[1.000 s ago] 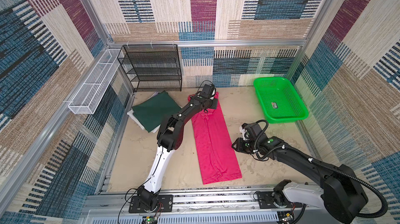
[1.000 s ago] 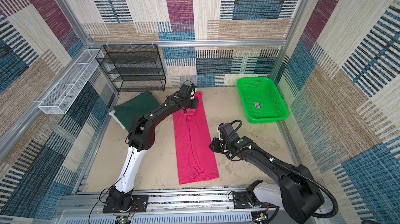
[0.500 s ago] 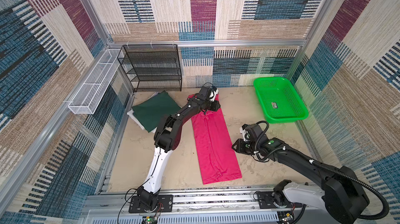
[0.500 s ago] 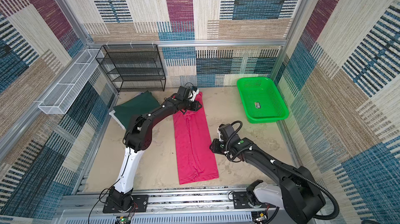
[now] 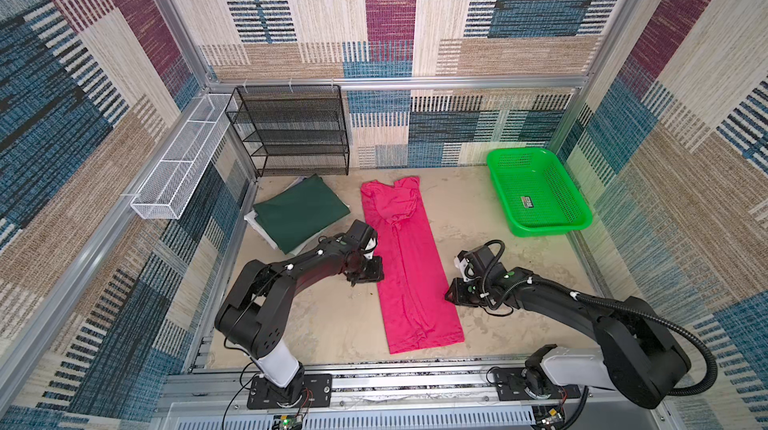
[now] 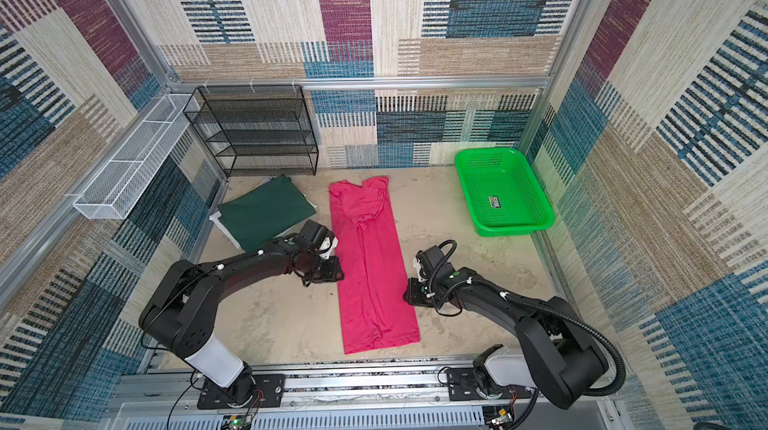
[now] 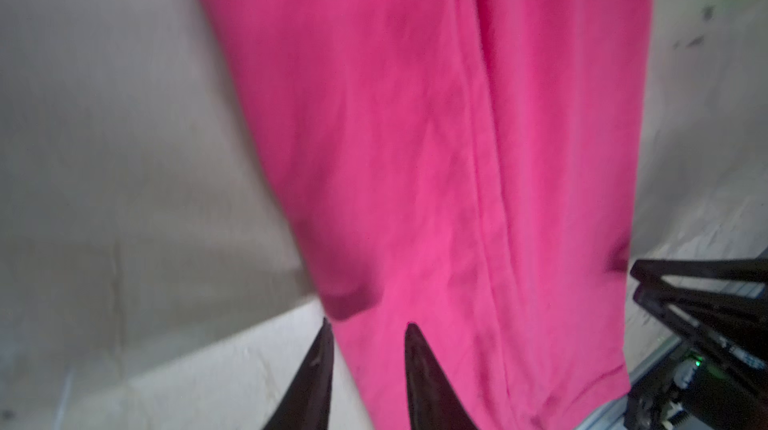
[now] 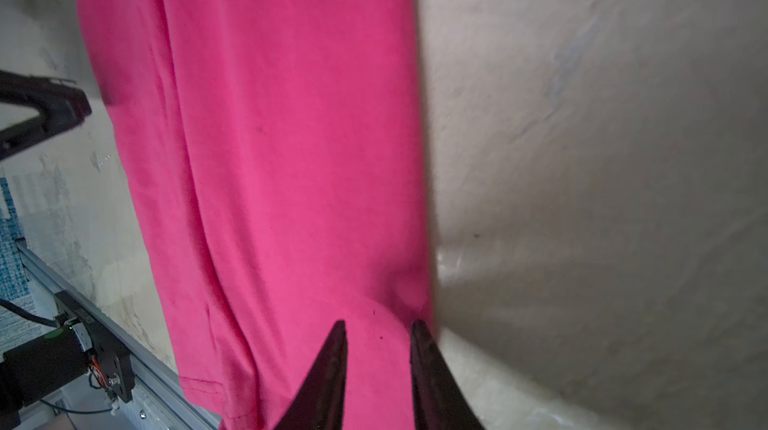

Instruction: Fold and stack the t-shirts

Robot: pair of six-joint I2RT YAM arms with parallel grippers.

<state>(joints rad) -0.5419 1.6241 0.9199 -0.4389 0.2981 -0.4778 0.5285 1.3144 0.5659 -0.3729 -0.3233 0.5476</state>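
Bare table (image 5: pixel 324 324) beside pink t-shirt (image 5: pixel 411 274), green basket (image 5: pixel 540 229) right, rack (image 5: pixel 291 137) behind

No legible text; sticker (image 5: pixel 527 201) in basket (image 5: pixel 544 229) illegible.

Matt cloth pink shirt (image 5: pixel 411 274), matt cloth green shirt (image 5: pixel 299 212), glossy plastic basket (image 5: pixel 544 229), metal-mesh rack (image 5: pixel 291 133), rough matt surface (image 5: pixel 332 324)
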